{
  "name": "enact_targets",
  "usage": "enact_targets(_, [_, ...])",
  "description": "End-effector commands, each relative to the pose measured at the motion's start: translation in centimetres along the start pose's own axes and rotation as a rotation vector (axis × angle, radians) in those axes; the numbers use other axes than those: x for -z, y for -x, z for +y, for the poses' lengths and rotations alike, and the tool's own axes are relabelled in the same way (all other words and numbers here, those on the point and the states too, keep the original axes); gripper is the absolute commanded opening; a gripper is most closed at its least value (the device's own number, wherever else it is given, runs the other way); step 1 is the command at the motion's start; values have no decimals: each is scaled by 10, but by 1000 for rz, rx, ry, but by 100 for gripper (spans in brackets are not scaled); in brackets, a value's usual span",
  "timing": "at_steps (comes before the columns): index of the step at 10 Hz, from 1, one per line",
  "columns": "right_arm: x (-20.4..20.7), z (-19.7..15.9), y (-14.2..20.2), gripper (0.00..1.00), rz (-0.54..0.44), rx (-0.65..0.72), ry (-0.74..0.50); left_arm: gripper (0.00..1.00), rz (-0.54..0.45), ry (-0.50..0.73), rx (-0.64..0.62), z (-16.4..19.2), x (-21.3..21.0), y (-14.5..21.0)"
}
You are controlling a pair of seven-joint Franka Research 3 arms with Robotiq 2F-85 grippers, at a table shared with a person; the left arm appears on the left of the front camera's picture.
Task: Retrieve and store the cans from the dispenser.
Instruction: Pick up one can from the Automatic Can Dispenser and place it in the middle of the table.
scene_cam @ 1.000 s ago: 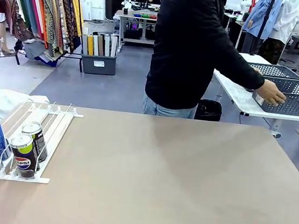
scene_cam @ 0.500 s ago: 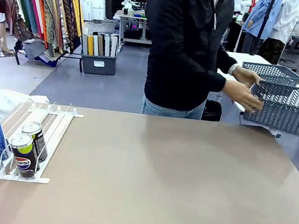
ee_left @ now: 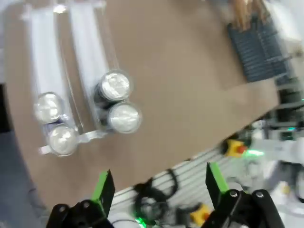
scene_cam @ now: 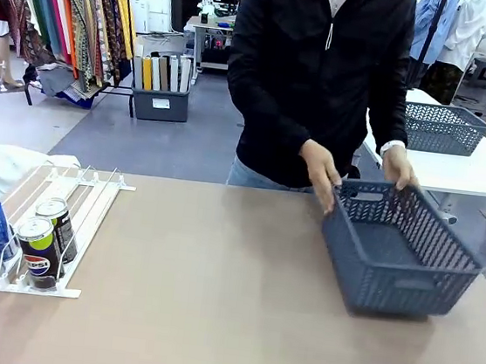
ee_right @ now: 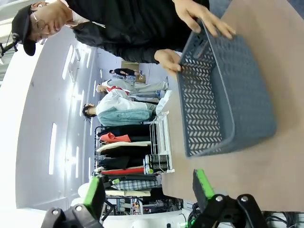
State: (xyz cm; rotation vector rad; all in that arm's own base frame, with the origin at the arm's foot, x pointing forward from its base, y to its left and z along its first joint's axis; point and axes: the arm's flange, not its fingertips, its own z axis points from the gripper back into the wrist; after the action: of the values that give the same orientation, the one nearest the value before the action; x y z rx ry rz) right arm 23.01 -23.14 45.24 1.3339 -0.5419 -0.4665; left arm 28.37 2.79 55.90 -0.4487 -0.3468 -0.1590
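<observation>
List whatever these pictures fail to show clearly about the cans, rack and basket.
- Left wrist view: motion blur and the top-down angle leave the labels of the four silver-topped drink cans unreadable.
- Front view: the picture's left edge cuts off the sloped white wire rack.
- Front view: the near wall of the grey-blue mesh plastic basket hides part of its floor.

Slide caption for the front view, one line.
Person holds a grey-blue basket on the table, right side; four cans sit at the white dispenser's low end.
</observation>
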Motion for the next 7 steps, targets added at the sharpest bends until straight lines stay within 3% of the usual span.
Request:
enact_targets(1, [-4, 0, 4, 100, 15, -11, 12, 100, 135, -293, 33, 0, 31, -2])
enact_targets(3, [-4, 0, 4, 100, 15, -11, 12, 100, 108, -355, 25, -6, 43, -5])
enact_targets(4, [-4, 0, 4, 100, 15, -11, 12, 100, 84, -273, 59, -16, 31, -7])
enact_targets(7, [-4, 0, 4, 100, 15, -11, 12, 100, 98, -310, 70, -16, 40, -8])
